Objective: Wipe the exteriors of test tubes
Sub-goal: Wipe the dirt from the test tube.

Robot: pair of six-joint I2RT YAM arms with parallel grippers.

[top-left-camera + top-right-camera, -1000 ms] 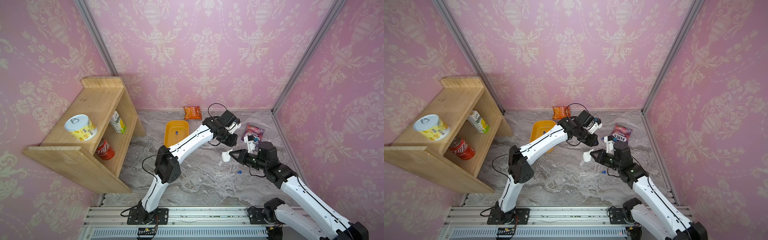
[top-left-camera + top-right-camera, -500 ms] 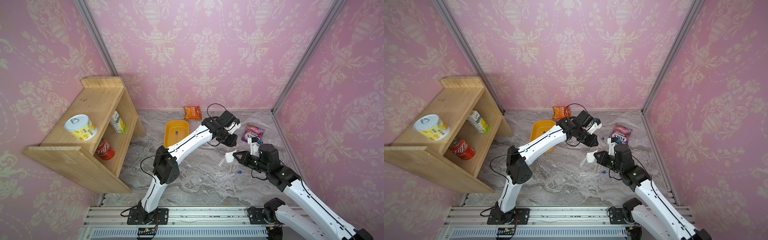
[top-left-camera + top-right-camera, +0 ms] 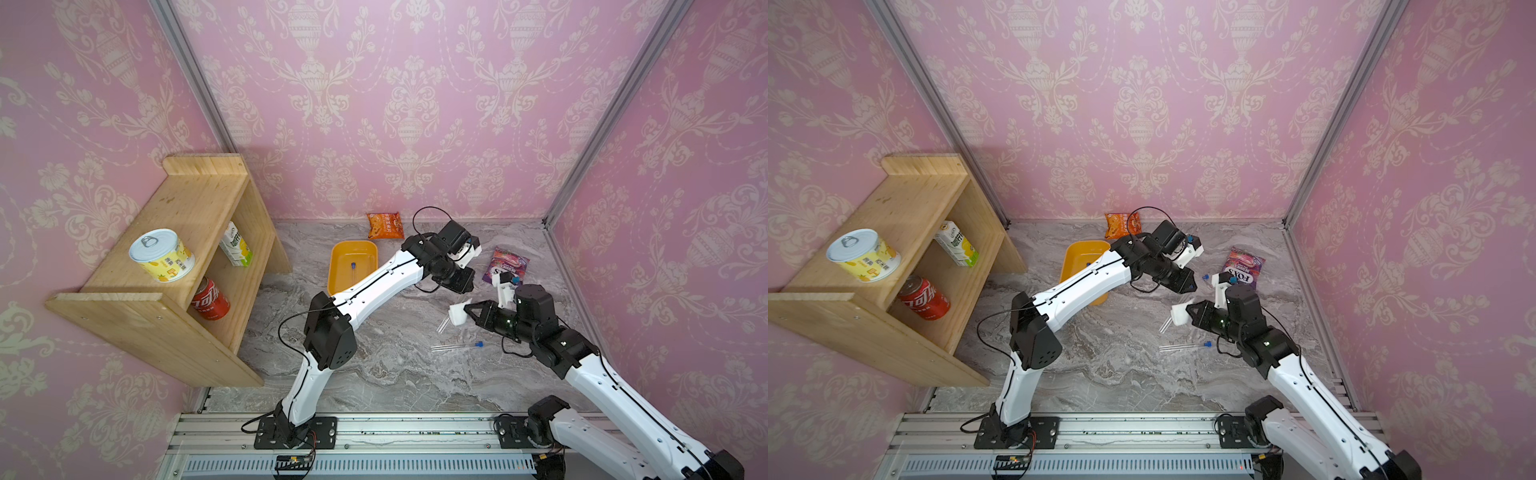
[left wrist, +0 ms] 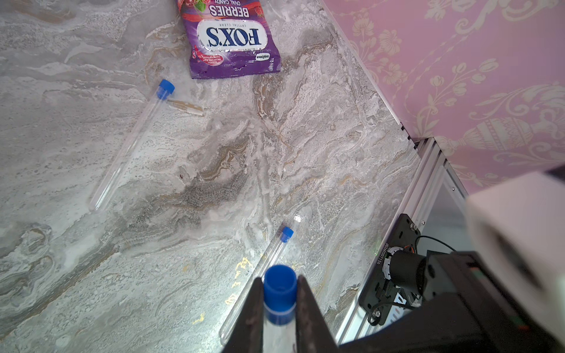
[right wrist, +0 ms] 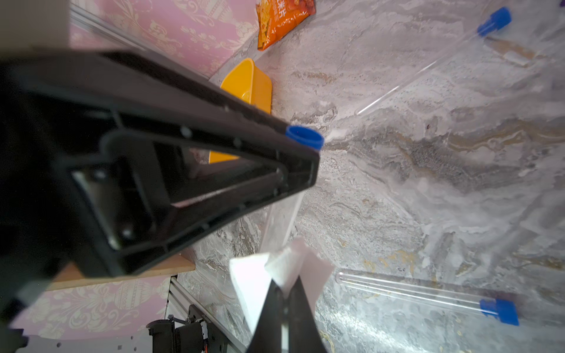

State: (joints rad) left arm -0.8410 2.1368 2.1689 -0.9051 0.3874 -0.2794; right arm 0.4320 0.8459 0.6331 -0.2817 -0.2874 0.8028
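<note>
Holds tube by its cap in left jaws, long axis sloping near-left off them. Pinches wipe tight in right jaws, touching tube's mid-length from the right. Probably needs stroke along axis toward free tip. Leaves spare tubes flat on tabletop.

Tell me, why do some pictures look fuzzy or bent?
Right wrist view: the left gripper, close to the lens, is soft, while the marble table beyond is sharper. Left wrist view: a white shape near the lens is blurred; the candy bag is crisp. In both top views the corner posts lean outward, a wide-angle effect.
</note>
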